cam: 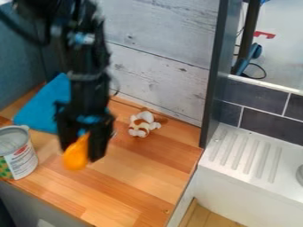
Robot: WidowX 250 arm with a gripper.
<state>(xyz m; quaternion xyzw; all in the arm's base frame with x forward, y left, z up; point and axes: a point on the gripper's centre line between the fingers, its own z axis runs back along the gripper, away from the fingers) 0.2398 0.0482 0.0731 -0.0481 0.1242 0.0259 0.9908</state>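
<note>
orange teardrop-shaped thing (75, 155), exact kind unclear: narrow end up, rounded end down, at the tips of the black tool (83, 150). tool state: partly open, one finger to either side, seemingly closed onto the orange piece at its slimmer upper part. that grip likely suits the shape, the taper giving the fingers something thin to pinch while the bulk hangs below them. it shows against the wooden tabletop (136, 181); whether its lower end touches the wood or hangs just over it, cannot tell.

around it: an open tin can (17, 153) with a printed label, upright at the tabletop's front edge, near the tool; standing on its base, mouth up, it looks steady. a blue cloth, or something like it (44, 106), lies behind the can and partly behind the arm (86, 57), its upper part near the wall corner. a small white-and-brown plush toy (142, 124) sits toward the pale plank wall (160, 62), apart from the tool. beyond the dark upright panel (213, 75), a white ridged drainboard (246, 153), grooves presumably there to shed water.
</note>
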